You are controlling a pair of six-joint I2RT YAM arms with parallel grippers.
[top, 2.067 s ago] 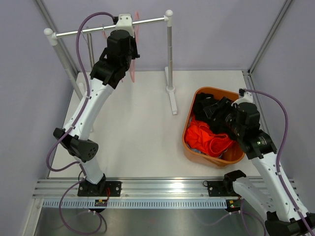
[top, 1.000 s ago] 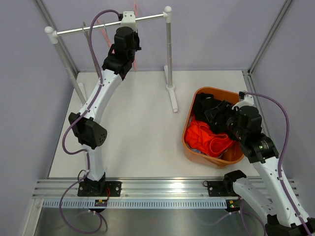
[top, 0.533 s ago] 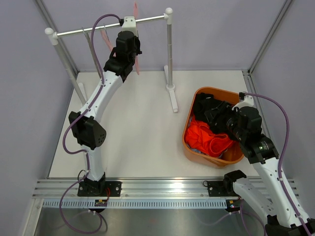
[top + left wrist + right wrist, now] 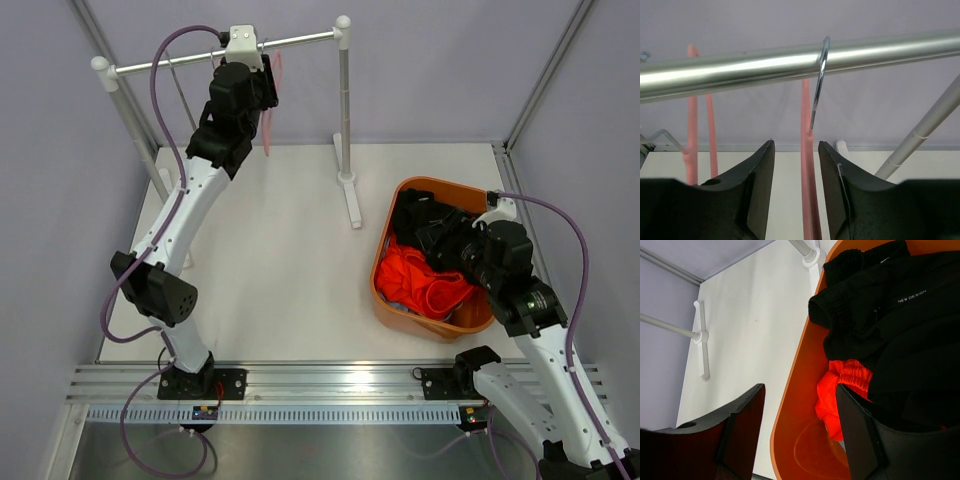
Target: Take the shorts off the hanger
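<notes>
The shorts lie in the orange basket (image 4: 384,262) at the right: black shorts (image 4: 428,228) at the far end, orange shorts (image 4: 425,282) nearer, and a sliver of light blue fabric (image 4: 394,300) beneath. An empty pink hanger (image 4: 807,150) hangs by its metal hook (image 4: 819,75) on the silver rail (image 4: 740,67). My left gripper (image 4: 796,145) is open just below the rail. The hanger's neck stands between its fingers, close to the right one, with a gap on the left. My right gripper (image 4: 800,390) is open and empty over the shorts in the basket.
The rail rests on two white posts (image 4: 345,110) with feet on the table. A second pink hanger (image 4: 691,115) hangs further left on the rail. Grey walls close in behind the rack and at both sides.
My left gripper has opened off the pink hanger, which now hangs on the rail by its hook. The left wrist has shifted a little left. The right arm is still.
</notes>
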